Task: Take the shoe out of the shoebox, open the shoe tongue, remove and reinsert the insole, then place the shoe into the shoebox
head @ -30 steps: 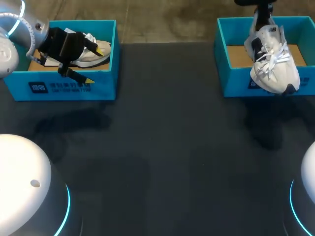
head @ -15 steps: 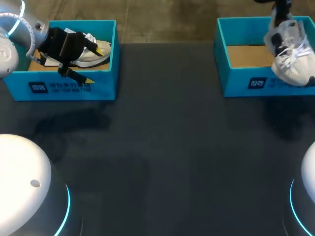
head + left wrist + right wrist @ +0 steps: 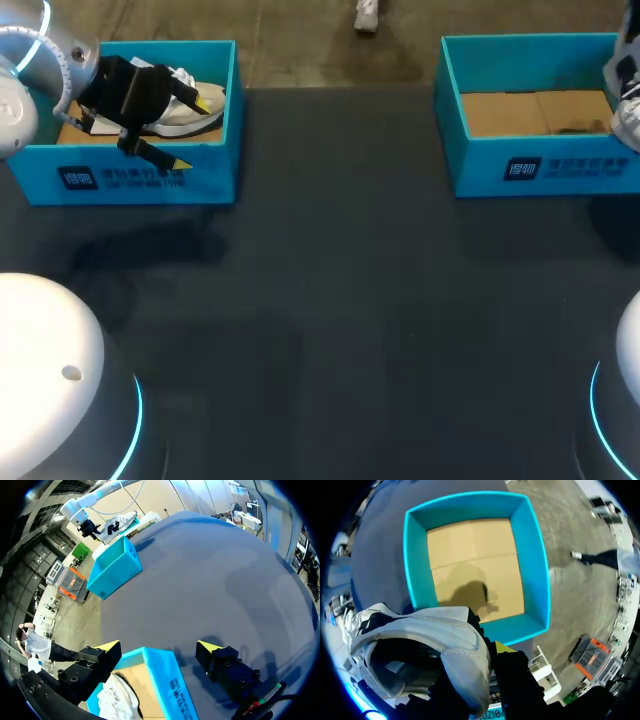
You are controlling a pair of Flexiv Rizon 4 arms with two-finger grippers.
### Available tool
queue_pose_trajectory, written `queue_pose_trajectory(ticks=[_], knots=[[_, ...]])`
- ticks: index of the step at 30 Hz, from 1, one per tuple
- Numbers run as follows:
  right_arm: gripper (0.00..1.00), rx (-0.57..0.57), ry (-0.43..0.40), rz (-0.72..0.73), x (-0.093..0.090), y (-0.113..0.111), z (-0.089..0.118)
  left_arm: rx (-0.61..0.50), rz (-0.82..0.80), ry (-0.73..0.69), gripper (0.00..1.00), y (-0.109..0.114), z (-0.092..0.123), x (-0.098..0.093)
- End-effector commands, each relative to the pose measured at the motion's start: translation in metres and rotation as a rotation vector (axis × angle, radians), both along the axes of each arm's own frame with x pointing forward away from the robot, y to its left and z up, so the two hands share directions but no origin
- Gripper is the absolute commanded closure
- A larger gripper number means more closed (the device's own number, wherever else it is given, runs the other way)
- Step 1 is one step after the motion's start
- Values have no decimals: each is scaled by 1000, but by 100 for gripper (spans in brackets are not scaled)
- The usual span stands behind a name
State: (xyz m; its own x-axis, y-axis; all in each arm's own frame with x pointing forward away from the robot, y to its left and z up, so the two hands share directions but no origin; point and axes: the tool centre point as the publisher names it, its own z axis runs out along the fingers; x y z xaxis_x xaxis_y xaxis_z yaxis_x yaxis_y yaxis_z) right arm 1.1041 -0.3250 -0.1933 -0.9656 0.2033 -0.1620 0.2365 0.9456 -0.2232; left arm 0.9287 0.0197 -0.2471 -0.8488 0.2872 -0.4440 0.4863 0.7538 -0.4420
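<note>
While the right gripper (image 3: 492, 652) grips the shoe (image 3: 420, 630) at its heel, raised beside the shoebox (image 3: 415, 555), the probably light, soft upper may sag, so the stiffer heel suits; the left gripper (image 3: 159, 646) hovers open above a 2nd shoebox (image 3: 172, 685).

"Where does the left tool (image 3: 159, 646) sit?"

"Spread wide above the near shoebox (image 3: 170, 682) wall: 1 finger over the white shoe (image 3: 117, 700), 1 over the worktop (image 3: 200, 580)."

"Farther off?"

"A 2nd shoebox (image 3: 114, 567). The right tool (image 3: 89, 528) holds another shoe (image 3: 117, 524) up near it."
</note>
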Motion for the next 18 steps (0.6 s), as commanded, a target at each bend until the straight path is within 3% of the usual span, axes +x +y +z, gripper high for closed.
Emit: queue_pose_trajectory(ticks=[1, 12, 18], knots=[[100, 16, -3, -40, 4, -7, 4, 4, 1, 0, 0, 0, 0, 0], [100, 74, -114, -411, -1, -22, 4, 4, 1, 0, 0, 0, 0, 0], [100, 74, -143, -715, -8, -31, 11, 4, 1, 0, 0, 0, 0, 0]])
